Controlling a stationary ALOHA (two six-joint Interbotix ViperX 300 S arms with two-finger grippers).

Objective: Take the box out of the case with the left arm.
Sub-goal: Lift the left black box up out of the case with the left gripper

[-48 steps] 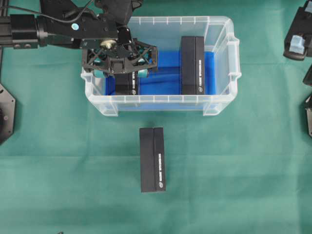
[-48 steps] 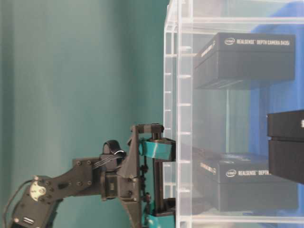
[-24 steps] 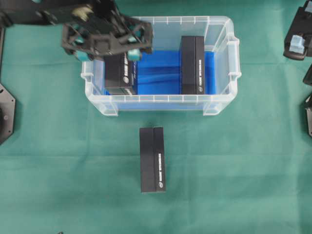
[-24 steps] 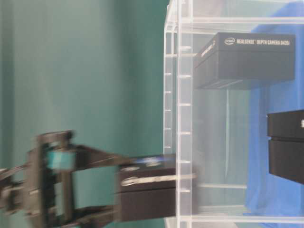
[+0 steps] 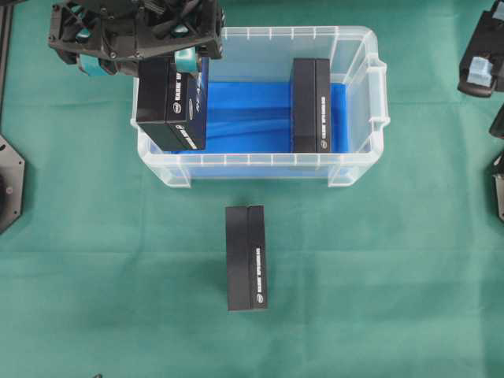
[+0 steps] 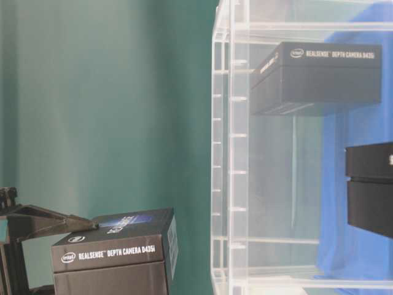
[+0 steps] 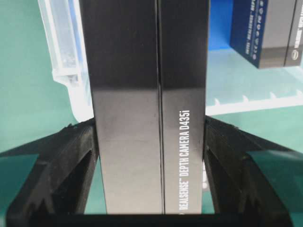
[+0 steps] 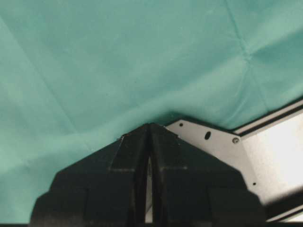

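box clamped in left gripper, above case

The left gripper is a black open-lattice frame with teal finger pads at both ends of it. Far across the clear case from it, the right arm is black and bears a pale blue block. The right gripper shows matte black fingers.
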